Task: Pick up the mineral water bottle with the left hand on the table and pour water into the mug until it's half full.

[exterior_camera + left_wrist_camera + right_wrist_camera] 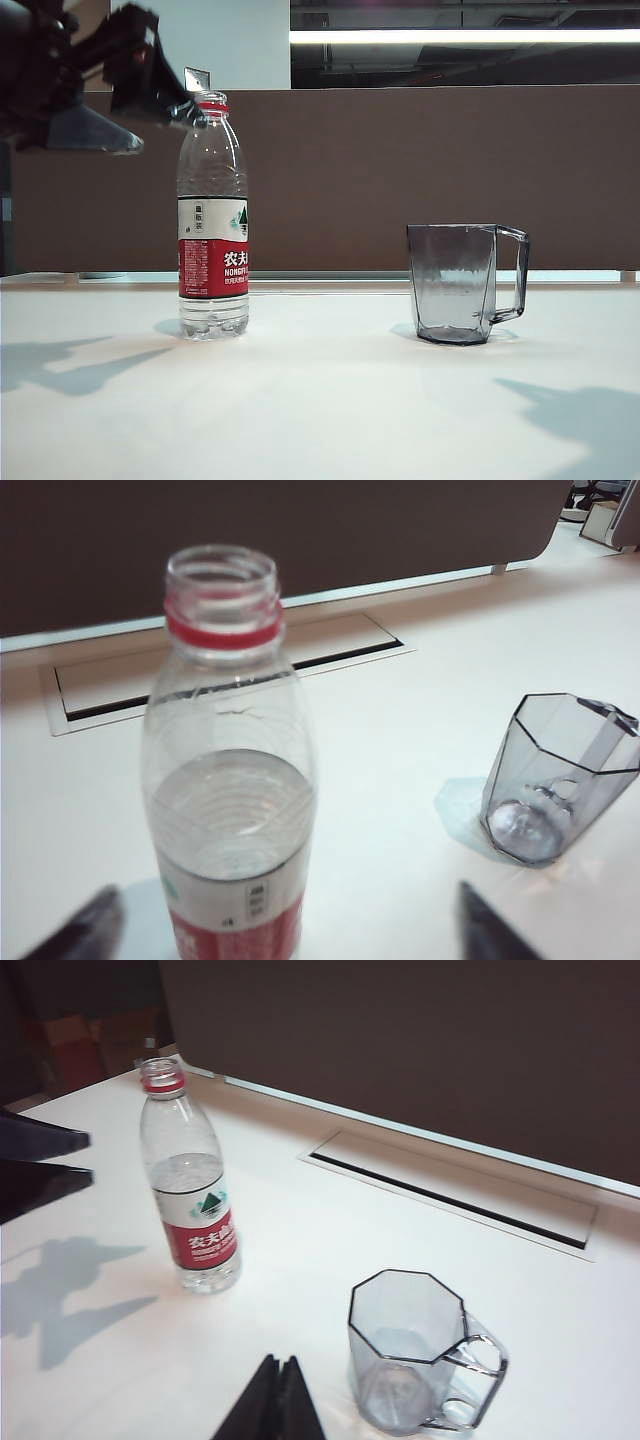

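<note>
The mineral water bottle (pixel 212 215) stands upright and uncapped on the left of the white table (pixel 330 400), about half full. The mug (pixel 462 283) stands upright to its right, handle pointing right. My left gripper (pixel 290 925) is open; its dark fingertips (pixel 95 922) are spread wide on either side of the bottle (pixel 228 780) at neck height, clear of it. From outside, the left gripper (pixel 135 75) shows as a dark blur up by the bottle's neck. My right gripper (pixel 280 1375) is shut and empty, hovering near the mug (pixel 410 1345).
A brown partition (pixel 420 170) runs along the table's far edge. A shallow rectangular cable slot (pixel 450 1195) is set into the tabletop behind the bottle and mug. Arm shadows (pixel 70 362) fall on the front left and front right of the table.
</note>
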### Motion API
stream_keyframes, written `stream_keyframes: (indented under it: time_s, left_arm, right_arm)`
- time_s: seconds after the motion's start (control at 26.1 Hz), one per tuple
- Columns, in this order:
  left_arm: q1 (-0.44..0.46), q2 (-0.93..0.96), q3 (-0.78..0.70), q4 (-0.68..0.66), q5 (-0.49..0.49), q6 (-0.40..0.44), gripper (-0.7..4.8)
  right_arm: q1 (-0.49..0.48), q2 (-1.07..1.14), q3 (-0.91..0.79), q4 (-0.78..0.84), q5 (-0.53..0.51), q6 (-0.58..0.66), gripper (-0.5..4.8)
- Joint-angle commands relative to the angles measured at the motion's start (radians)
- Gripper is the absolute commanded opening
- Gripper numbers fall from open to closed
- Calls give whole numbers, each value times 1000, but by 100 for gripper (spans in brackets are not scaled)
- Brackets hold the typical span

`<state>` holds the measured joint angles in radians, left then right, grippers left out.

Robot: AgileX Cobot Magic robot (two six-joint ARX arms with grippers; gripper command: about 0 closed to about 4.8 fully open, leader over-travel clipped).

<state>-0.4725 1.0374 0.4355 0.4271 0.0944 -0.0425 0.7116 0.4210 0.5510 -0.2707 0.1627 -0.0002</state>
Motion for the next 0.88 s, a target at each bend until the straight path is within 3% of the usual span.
stream_keyframes:
  time_s: [0.04, 0.5, 0.88]
  left_arm:
    - [0, 69, 4, 116, 3, -54, 479]
    - [3, 309, 4, 375, 3, -74, 479]
    - [81, 415, 5, 496, 3, -89, 479]
  right_arm:
    - [-1, -1, 6, 0, -42, 0, -2]
    - [-1, -1, 6, -11, -53, 0, -2]
    - [-1, -1, 6, -13, -53, 0, -2]
